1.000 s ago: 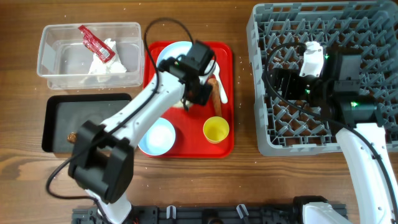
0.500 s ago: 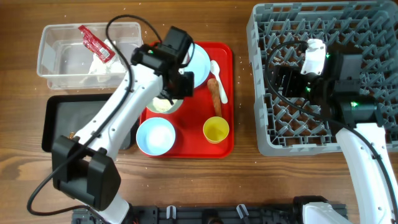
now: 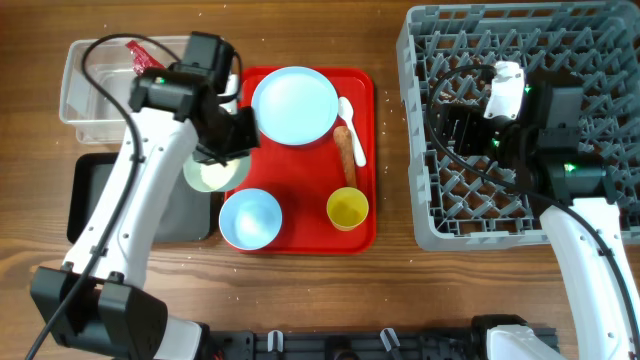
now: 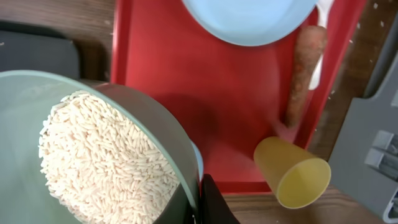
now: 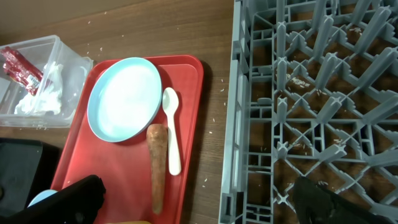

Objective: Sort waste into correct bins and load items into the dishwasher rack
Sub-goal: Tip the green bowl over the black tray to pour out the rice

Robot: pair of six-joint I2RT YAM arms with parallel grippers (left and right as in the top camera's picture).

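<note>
My left gripper (image 3: pixel 226 152) is shut on the rim of the pale green bowl (image 3: pixel 212 173) and holds it over the gap between the black tray (image 3: pixel 92 195) and the red tray (image 3: pixel 303 170). In the left wrist view the fingers (image 4: pixel 198 202) pinch the bowl's rim (image 4: pixel 158 127), and white rice (image 4: pixel 106 162) fills the bowl. The blue plate (image 3: pixel 295 104), spoon (image 3: pixel 352 125), carrot stick (image 3: pixel 347 155), yellow cup (image 3: pixel 347 209) and blue bowl (image 3: pixel 250 218) lie on the red tray. My right gripper (image 5: pixel 199 211) is open and empty above the grey rack (image 3: pixel 600 40).
The clear tub (image 3: pixel 95 100) at the back left holds the red wrapper (image 5: pixel 18 65) and the white napkin (image 5: pixel 46 93). My left arm crosses over the tub and the black tray. Rice grains are scattered on the wood between the red tray and the rack.
My left arm has carried the green bowl of rice off the red tray to the left, to the black tray's right edge. The blue plate is uncovered. The right arm has not moved.
</note>
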